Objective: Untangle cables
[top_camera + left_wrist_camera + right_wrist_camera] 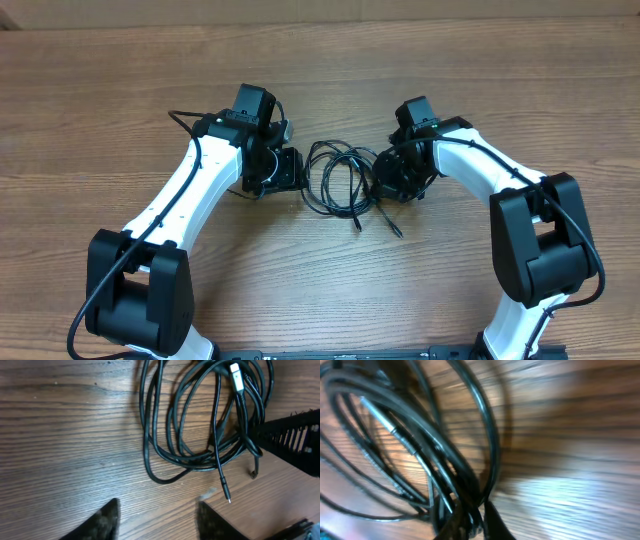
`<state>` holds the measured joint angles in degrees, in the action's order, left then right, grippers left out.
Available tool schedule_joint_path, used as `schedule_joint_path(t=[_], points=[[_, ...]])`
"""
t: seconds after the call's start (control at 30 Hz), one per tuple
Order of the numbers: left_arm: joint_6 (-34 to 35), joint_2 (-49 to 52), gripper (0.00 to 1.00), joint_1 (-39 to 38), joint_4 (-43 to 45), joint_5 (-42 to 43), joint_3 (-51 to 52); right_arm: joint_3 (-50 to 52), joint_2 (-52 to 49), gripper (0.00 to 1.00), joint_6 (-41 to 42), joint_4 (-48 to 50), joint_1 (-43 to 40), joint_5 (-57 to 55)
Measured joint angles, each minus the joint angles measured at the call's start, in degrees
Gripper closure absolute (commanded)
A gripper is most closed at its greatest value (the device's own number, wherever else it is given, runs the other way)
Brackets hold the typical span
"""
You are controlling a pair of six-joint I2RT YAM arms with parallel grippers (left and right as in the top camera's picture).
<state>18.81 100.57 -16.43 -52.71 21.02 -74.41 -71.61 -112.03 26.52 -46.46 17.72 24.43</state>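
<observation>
A loose coil of thin black cables (336, 180) lay on the wooden table (100, 100) between the two arms, its loops overlapping and two free ends trailing toward the near edge. The left claw (292, 170) sat just beside the coil's left side, apart from it; seen from the left wrist, its fingers (107, 520) were spread, with only bare wood between them and the cables (165, 455) lying ahead of the tips, untouched. A silver-tipped plug (236, 375) rested across the top of the loops, and a thin pin-ended plug (226, 492) pointed out of the bundle toward the near edge. On the coil's opposite side, the right claw (385, 185) was pressed together, and the blurred right wrist view showed several strands of the cables (445, 460) running down into its tips (475, 525), pinched there at the edge of the bundle.
</observation>
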Motion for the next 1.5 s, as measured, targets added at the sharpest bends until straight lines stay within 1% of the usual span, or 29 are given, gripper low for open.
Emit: schedule_joint_path(t=[0.1, 0.17, 0.23, 0.43, 0.57, 0.83, 0.93, 1.1, 1.23, 1.33, 1.37, 1.4, 1.43, 1.5], points=[[0.5, 0.0, 0.71, 0.0, -0.1, -1.1, 0.0, 0.0, 0.0, 0.96, 0.3, 1.5, 1.1, 3.6], [0.7, 0.0, 0.77, 0.0, -0.5, -2.3, 0.0, 0.0, 0.0, 0.96, 0.4, 2.6, 2.5, 6.3], [0.8, 0.0, 0.80, 0.0, -0.6, -3.3, 0.0, 0.0, 0.0, 0.96, 0.5, 3.5, 3.8, 7.6], [1.3, 0.0, 0.84, 0.2, -0.9, -8.1, 0.0, 0.0, 0.0, 0.96, 0.5, 7.0, 8.6, 9.9], [3.2, 0.0, 0.85, 1.2, -1.3, -10.8, 0.0, 0.0, 0.0, 0.96, 0.4, 9.1, 11.4, 10.3], [4.0, 0.0, 0.87, 5.7, -1.7, -12.4, 0.0, 0.0, 0.0, 0.96, -0.2, 10.5, 14.6, 10.8], [3.5, 0.0, 0.87, 7.6, -1.9, -11.1, 0.0, 0.0, 0.0, 0.96, -2.6, 10.0, 15.9, 10.8], [-1.1, 0.0, 0.87, 9.6, -1.9, -5.6, 0.0, 0.0, 0.0, 0.96, -5.2, 8.3, 16.8, 11.2], [-4.3, 0.0, 0.89, 9.7, -1.8, -1.4, 0.0, 0.0, 0.0, 0.96, -5.9, 7.5, 15.5, 11.3], [-5.4, 0.0, 0.89, 9.7, -1.4, 0.4, 0.0, 0.0, 0.0, 0.92, -6.1, 6.3, 13.8, 11.3], [-5.5, 0.0, 0.90, 9.7, -1.3, 0.8, 0.0, 0.0, 0.0, 0.85, -6.2, 5.8, 13.0, 11.3], [-5.7, 0.0, 0.89, 9.7, -1.1, 1.1, 0.0, 0.0, 0.0, 0.76, -6.3, 5.5, 12.3, 11.3], [-5.7, 0.0, 0.89, 9.7, -1.0, 1.4, 0.0, 0.0, 0.0, 0.70, -6.3, 5.0, 11.4, 11.4], [-5.8, 0.0, 0.88, 9.6, -0.8, 1.7, 0.0, 0.0, 0.0, 0.62, -6.6, 3.9, 9.4, 11.3]])
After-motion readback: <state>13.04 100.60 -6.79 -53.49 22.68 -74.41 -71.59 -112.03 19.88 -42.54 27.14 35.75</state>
